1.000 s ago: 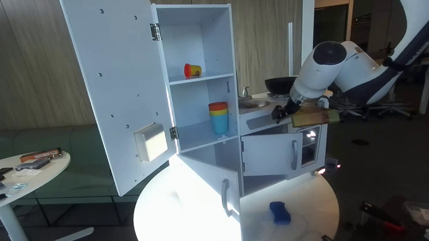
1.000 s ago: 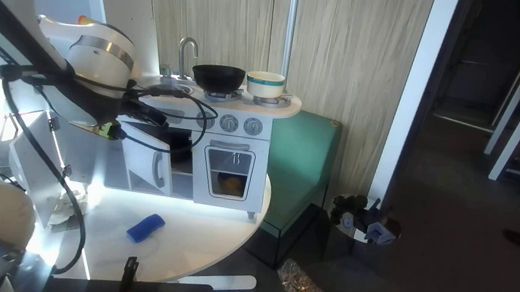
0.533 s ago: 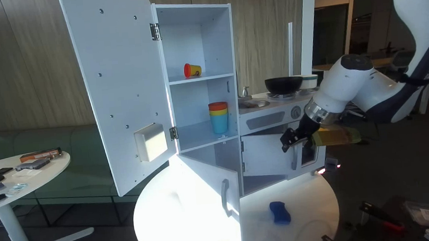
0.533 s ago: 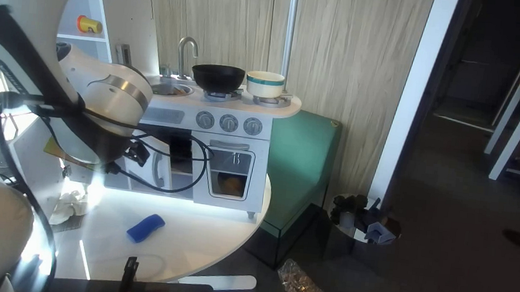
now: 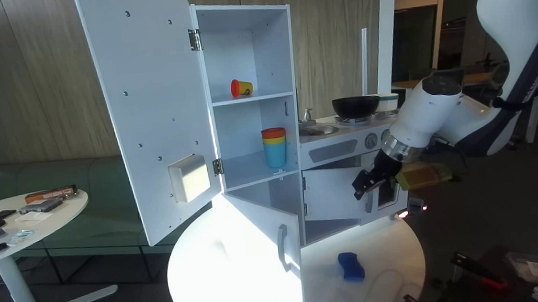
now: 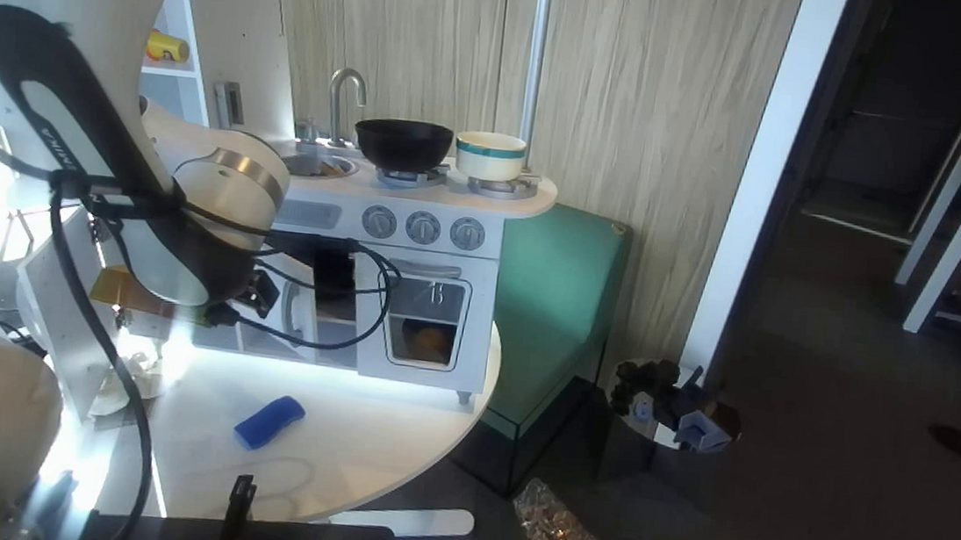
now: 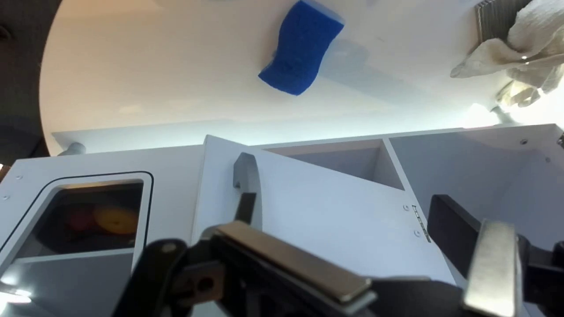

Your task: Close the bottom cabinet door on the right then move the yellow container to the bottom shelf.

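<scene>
Ok, hand spread wide w/ nothing held; yellow container on its side on upper shelf. Prob. light, stiff plastic, slippery, apt to roll: best pinched gently round mid-body.

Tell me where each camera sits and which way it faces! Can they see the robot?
In an exterior view, the camera stands before the tall cupboard, facing its open front; the arm and gripper show at picture right.
In an exterior view, the camera stands opposite the toy stove, facing slightly down past the arm at picture left.
The wrist view sits near the gripper, facing the partly open bottom cabinet door; two spread fingers show.
Both exterior views share the blue sponge.
</scene>
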You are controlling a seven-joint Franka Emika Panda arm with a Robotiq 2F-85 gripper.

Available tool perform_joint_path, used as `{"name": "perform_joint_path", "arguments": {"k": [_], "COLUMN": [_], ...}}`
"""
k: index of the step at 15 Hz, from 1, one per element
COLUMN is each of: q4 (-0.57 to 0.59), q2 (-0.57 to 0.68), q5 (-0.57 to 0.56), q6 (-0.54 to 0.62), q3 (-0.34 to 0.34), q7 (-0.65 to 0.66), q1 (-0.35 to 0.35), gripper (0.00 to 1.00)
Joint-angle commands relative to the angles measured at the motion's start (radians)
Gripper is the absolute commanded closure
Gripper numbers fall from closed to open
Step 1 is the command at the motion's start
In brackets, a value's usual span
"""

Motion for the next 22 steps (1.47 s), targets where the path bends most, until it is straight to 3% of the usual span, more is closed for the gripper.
{"name": "perform_joint_path", "arguments": {"k": [1, 9, 17, 22], "q4": [0.052, 0.202, 0.317, 0.31], "q2": [-0.063, 0.107, 0.137, 0.125], "q5": [-0.007, -0.03, -0.212, -0.288], "q6": [-0.04, -0.168, -0.285, -0.272], "q3": [0.018, 0.052, 0.06, 0.056], "q7": [0.011, 0.061, 0.273, 0.371], "q1": [0.025, 0.071, 0.076, 0.07], "gripper": [0.0, 0.0, 0.0, 0.0]}}
